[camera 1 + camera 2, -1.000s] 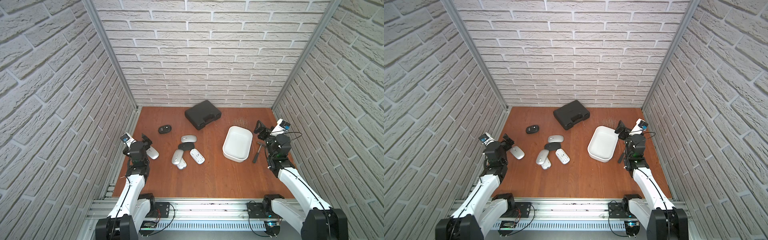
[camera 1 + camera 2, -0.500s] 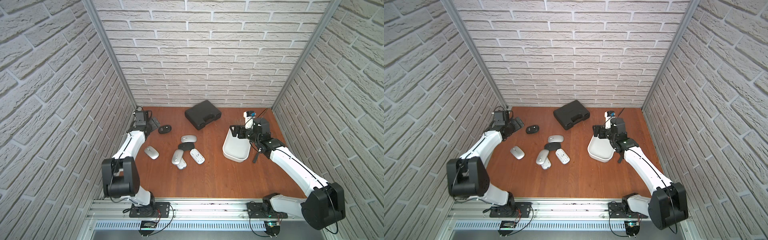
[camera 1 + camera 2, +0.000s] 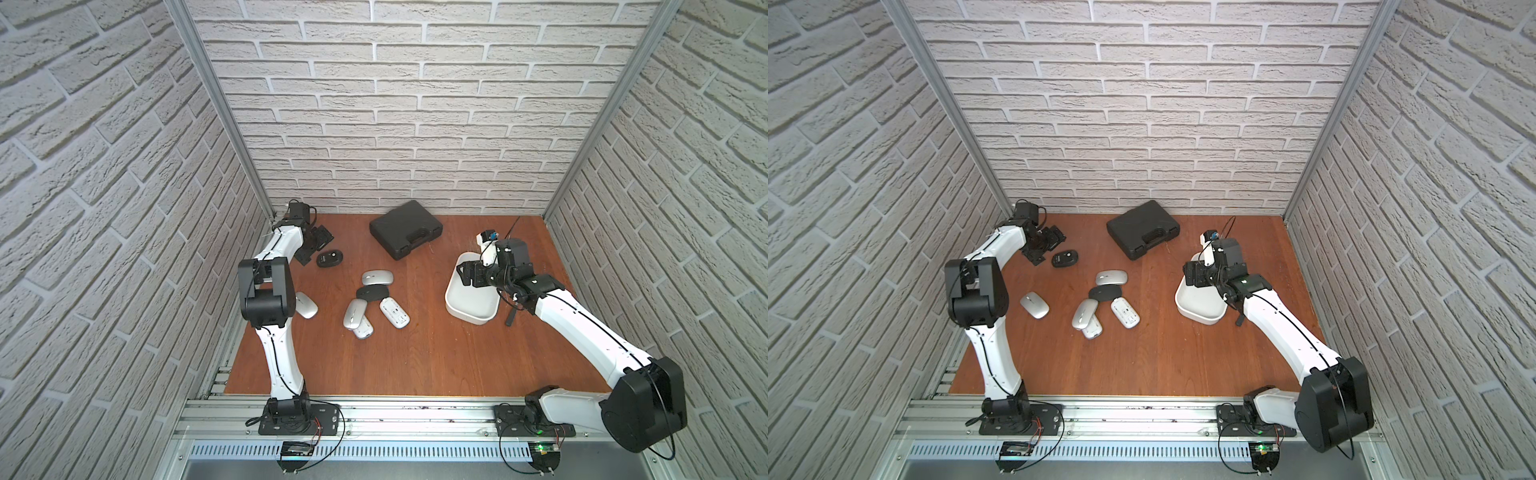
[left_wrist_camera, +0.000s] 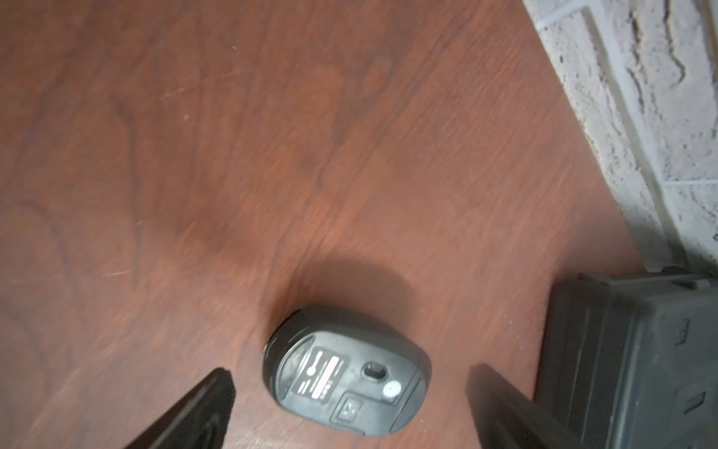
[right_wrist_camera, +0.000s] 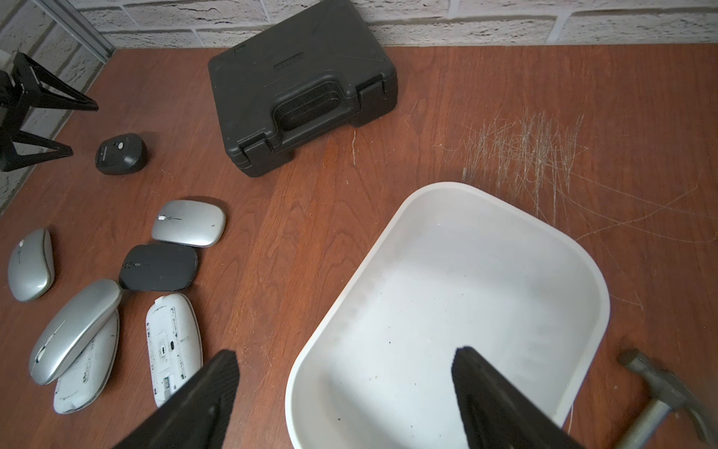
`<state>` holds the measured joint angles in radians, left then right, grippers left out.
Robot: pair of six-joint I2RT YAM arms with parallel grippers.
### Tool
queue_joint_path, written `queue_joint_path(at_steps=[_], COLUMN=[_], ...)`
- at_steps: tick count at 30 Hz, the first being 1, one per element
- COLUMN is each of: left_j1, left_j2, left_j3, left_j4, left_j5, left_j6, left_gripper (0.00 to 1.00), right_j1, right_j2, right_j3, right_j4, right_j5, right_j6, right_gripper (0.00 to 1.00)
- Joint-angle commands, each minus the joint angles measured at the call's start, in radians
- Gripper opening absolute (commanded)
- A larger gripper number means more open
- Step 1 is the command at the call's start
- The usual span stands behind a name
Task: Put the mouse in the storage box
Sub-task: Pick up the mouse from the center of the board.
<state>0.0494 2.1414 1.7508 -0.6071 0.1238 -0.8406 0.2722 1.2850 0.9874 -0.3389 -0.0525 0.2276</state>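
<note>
Step in hand: as I judge it, lining up the left jaws on the black mouse for a pick; the storage box holds nothing yet.
Left jaws: spread wide and empty, the fingertips one to each side of the mouse, clear of it.
Black mouse: on the table, belly up with label and sensor window showing, in the gap between the left jaws; well apart from the right jaws.
Long axis: runs from one left finger toward the other, a little skewed, so nearly along the closing line. Which end is the nose I cannot tell.
Doing it well: a lengthwise pinch on rounded ends looks likely to slip; turning the wrist so the jaws close across the narrower sides seems safer. Then go low, centre the body, and close gently.
Black case: just beyond the outside of one left finger; keep clear of it when turning.
Right jaws: apart and empty, one finger over the box's hollow, the other outside its rim above the table.
Storage box: beneath the right jaws, well apart from the left jaws in both top views.
</note>
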Motion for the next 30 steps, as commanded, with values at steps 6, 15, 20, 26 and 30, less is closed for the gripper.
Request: queue_joint_path(at_steps=[6, 15, 20, 26, 30], left_j1=[-0.018, -0.057, -0.084, -0.1, -0.092], left_j2=[0.173, 0.219, 0.223, 0.189, 0.21], left_j3=[0.231, 0.336, 0.335, 0.284, 0.288], left_j4=[-0.167, -0.364, -0.425, -0.435, -0.417], left_j5=[-0.036, -0.122, -0.17, -0.223, -0.193], left_j6=[0.059, 0.25, 0.31, 0.325, 0.331], left_gripper=[0.98, 0.98, 0.98, 0.98, 0.97], right_j1=[0.006, 0.007, 0.007, 0.008, 0.009], right_j2=[0.0, 0.004, 0.008, 0.01, 0.013], right_j3=[0.031, 0.022, 0.022, 0.018, 0.017], right_j4=[-0.017, -0.02, -0.019, -0.02, -0.02], right_j5=[0.021, 0.019, 0.011, 0.009, 0.001], right_j6=[-0.016, -0.004, 0.003, 0.009, 0.015], right_gripper=[0.9, 0.9, 0.9, 0.9, 0.9])
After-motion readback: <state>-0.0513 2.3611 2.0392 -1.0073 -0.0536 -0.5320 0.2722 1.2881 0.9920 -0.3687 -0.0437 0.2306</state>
